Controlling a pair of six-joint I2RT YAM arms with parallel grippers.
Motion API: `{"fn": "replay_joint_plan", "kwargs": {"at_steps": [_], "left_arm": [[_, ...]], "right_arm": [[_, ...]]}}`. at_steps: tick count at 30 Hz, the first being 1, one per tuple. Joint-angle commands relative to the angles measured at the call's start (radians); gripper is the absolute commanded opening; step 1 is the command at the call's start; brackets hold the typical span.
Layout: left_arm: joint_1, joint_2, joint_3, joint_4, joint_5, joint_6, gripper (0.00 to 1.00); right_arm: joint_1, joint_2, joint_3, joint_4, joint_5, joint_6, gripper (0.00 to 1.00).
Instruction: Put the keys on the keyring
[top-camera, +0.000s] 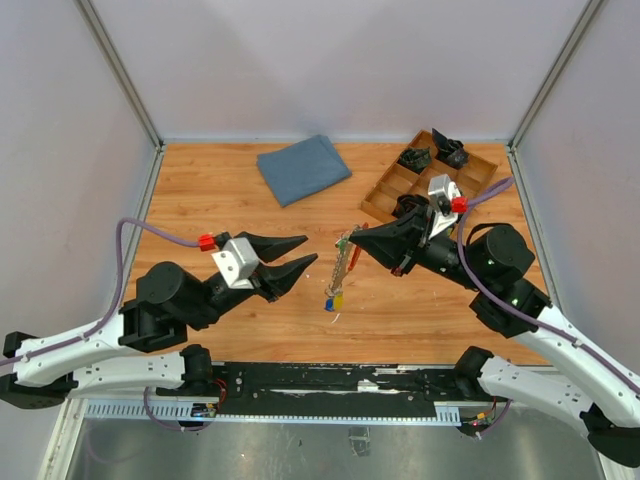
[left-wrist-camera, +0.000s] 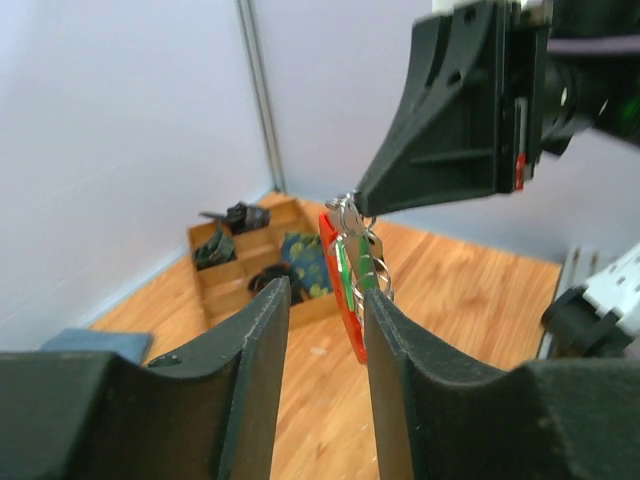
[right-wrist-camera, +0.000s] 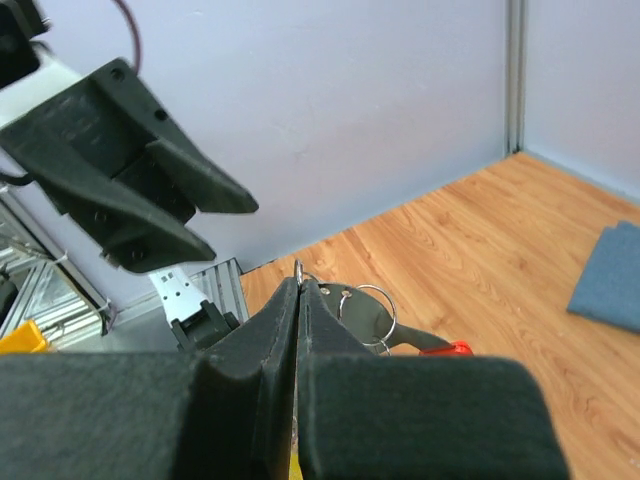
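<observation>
Above mid-table, right gripper (top-camera: 352, 238) is clamped on the top of the bunch of thin silver-grey metal keys (top-camera: 340, 272), which hang below its tips. Thin bright red curved keyring (left-wrist-camera: 347, 315) hangs against the keys. Left gripper (top-camera: 310, 248) jaws apart, just beside the bunch, no contact.

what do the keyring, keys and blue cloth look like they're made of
Keyring: probably plastic, glossy, uniformly bright red. Keys: metal, thin with silvery glints; coloured ends possibly plastic. Cloth: fabric, matte blue, softly folded.
</observation>
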Motion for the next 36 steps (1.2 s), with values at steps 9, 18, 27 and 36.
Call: {"fn": "replay_joint_plan", "kwargs": {"at_steps": [9, 18, 27, 36], "left_arm": [[-0.001, 0.041, 0.01, 0.182, 0.22, -0.049, 0.44], [-0.001, 0.063, 0.029, 0.201, 0.282, -0.055, 0.44], [-0.001, 0.076, 0.032, 0.22, 0.29, -0.06, 0.42], [-0.001, 0.103, 0.039, 0.23, 0.297, -0.06, 0.29]], "right_arm": [[-0.009, -0.064, -0.025, 0.231, -0.22, -0.136, 0.0], [-0.008, -0.063, -0.012, 0.246, -0.283, -0.137, 0.01], [-0.009, -0.051, -0.002, 0.24, -0.302, -0.136, 0.01], [-0.009, -0.048, -0.002, 0.244, -0.326, -0.129, 0.0]]}}
